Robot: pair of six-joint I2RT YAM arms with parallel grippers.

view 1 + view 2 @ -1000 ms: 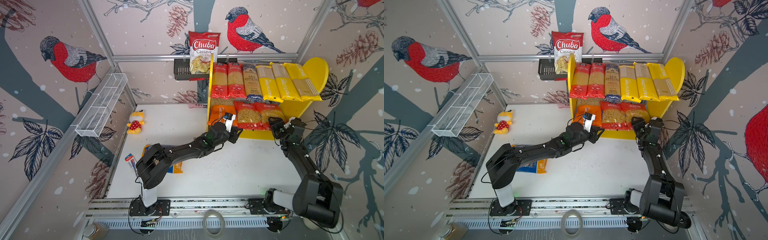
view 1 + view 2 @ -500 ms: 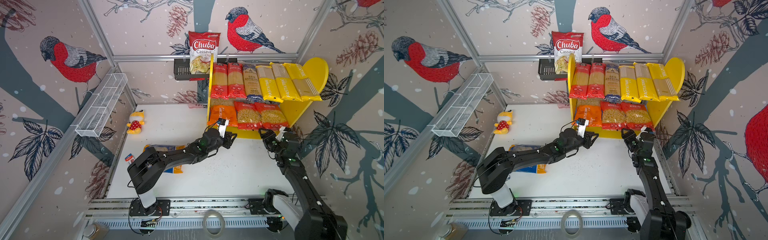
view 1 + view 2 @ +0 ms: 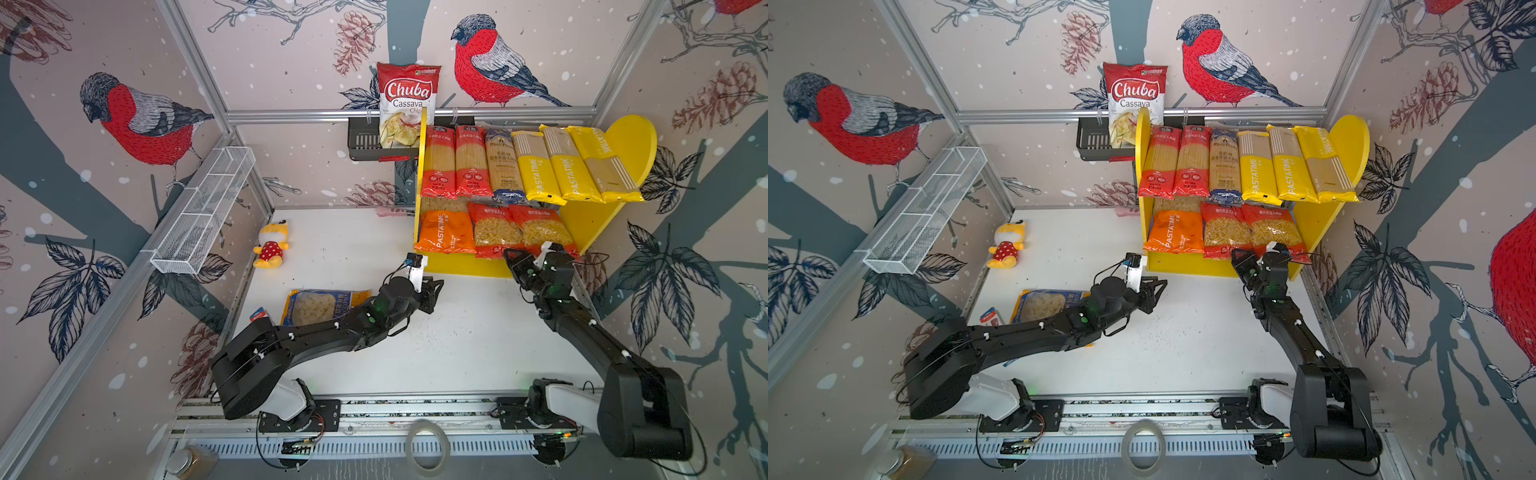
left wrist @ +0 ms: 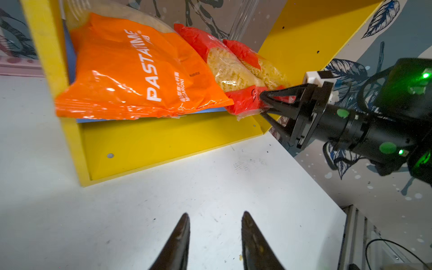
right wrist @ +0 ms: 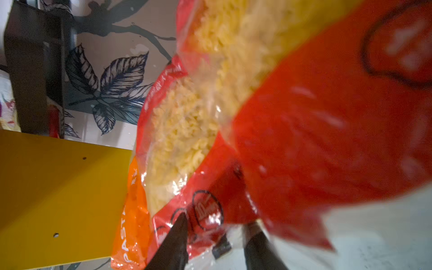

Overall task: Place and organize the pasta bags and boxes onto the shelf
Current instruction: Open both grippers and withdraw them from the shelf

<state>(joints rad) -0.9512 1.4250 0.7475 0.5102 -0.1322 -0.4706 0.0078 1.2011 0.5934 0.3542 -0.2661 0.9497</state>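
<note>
Yellow-sided and close to full, the shelf (image 3: 633,141) stands at the back of the table (image 3: 478,340) with nine pasta packs on it. Six long spaghetti packs (image 3: 536,166) lie side by side on the upper board; below, an orange macaroni bag (image 3: 444,232) and two red macaroni bags (image 3: 542,230) slope forward, seams overhanging the front edge. The right end effector (image 4: 263,105) has its jaws either side of the bottom seam of the red bag beside the orange one; whether they pinch it cannot be told. The left end effector (image 4: 215,214) hovers open and empty above bare table before the shelf. One pack is not yet shelved: a blue-and-yellow macaroni bag (image 3: 316,305) lies flat on the table, partly under the left arm (the chips bag (image 3: 407,104) and the plush toy (image 3: 272,245) are no part of the job). By the look of it the work is nearly done, with the lower row to straighten and that last bag to go.
</note>
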